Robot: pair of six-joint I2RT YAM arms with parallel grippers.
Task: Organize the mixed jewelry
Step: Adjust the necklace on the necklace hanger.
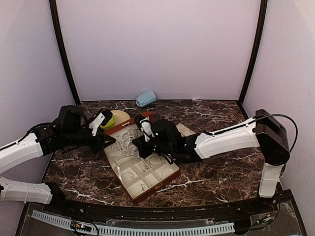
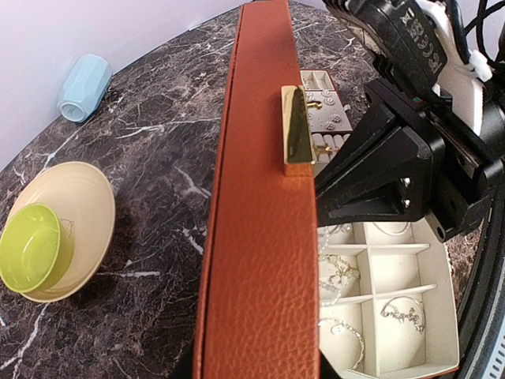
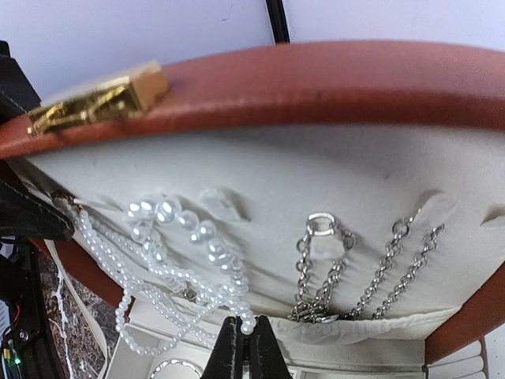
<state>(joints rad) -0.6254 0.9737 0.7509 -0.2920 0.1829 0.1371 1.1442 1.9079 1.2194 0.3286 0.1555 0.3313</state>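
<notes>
The reddish-brown jewelry case (image 1: pixel 147 184) lies open mid-table with its cream compartments showing. Its lid (image 2: pixel 260 237) stands upright, gold clasp (image 2: pixel 297 130) on the edge. My left gripper (image 1: pixel 107 140) is shut on that lid from the left; its fingers are hidden in the left wrist view. A pearl bead strand (image 3: pixel 189 229) hangs against the lid's cream lining (image 3: pixel 276 166), and my right gripper (image 3: pixel 243 341) is shut on the strand's lower end. Silver chains (image 3: pixel 323 268) hang beside it. Bangles and small bracelets (image 2: pixel 402 310) lie in the compartments.
A green bowl (image 2: pixel 30 246) sits in a cream dish (image 2: pixel 83 205) left of the case. A pale blue rounded object (image 1: pixel 145 98) lies at the back wall. The right arm's black wrist (image 2: pixel 394 158) crowds the space over the case's compartments.
</notes>
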